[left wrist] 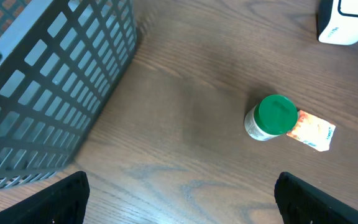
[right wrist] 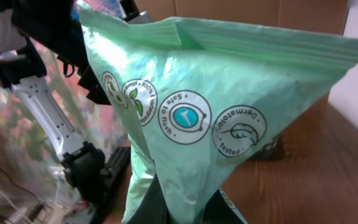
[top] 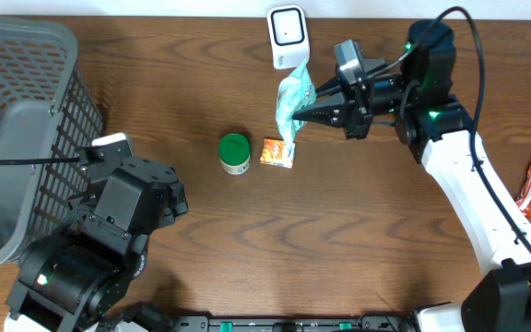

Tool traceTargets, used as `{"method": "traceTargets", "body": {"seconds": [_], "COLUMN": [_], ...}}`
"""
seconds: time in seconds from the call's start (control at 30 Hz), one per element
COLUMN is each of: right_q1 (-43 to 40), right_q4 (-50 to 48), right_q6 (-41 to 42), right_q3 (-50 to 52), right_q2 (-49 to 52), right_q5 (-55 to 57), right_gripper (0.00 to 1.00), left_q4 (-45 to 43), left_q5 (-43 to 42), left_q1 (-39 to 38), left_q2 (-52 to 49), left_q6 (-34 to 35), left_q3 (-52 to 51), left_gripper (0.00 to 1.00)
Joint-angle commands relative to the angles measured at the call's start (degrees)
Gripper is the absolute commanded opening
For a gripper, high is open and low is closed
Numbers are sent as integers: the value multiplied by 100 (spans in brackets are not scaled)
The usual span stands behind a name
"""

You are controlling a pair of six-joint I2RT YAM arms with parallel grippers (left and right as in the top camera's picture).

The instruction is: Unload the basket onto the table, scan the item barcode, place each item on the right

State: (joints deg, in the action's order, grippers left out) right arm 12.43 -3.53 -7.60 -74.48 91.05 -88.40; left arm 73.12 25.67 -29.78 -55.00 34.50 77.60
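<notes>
**Item:** pale green plastic pouch [top: 293, 97] — a soft zip-top film bag, creased, with round white seals printed on the face towards the right wrist camera. No barcode shows in any view.

**Location:** lifted off the brown wooden table [top: 385, 249], near 12 o'clock of its centre in the overhead view. The white box-shaped scanner [top: 287, 35] stands at 12 o'clock of the pouch. Whether the pouch's top edge touches it, you cannot tell.

**Holders:** the right gripper [top: 300, 114] is clamped on the pouch, pinching it from the 3 o'clock side. The left gripper [left wrist: 179, 202] has its jaws spread wide and empty, raised at 8 o'clock, beside the grey plastic mesh basket [top: 26, 92].

**Hazards for you to weigh:**
- The film is limp and held at one spot only, so it will likely sag or fold, and a crease across the code could spoil the read.
- If the code sits on a face turned away from the scanner window, nothing will register. You may need a wrist roll, and a roll this close could knock the scanner over.
- Slick film can creep out of a narrow pinch during a quick turn.
- The pouch's lower end hangs well above the orange paper sachet [top: 277, 152], with the green-lidded white jar [top: 234, 153] at 9 o'clock of that — lowering could drag either one.
</notes>
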Motion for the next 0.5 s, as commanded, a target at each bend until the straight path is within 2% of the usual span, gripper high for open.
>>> {"method": "traceTargets", "body": {"seconds": [0.0, 0.2, 0.47], "right_q1": [15, 31, -55], "right_q4": [-98, 11, 4], "right_q6": [-15, -164, -1550], "right_q3": [-33, 22, 304], "right_q2": [-35, -28, 13], "right_q5": [-107, -107, -107], "right_gripper": [1, 1, 1], "left_q4": [17, 17, 17], "left_q5": [94, 94, 94], "left_q1": [24, 24, 24], "left_q2": [2, 2, 4], "left_q6": [-33, -33, -33], "left_q3": [35, 35, 35], "left_gripper": [95, 95, 95]}}
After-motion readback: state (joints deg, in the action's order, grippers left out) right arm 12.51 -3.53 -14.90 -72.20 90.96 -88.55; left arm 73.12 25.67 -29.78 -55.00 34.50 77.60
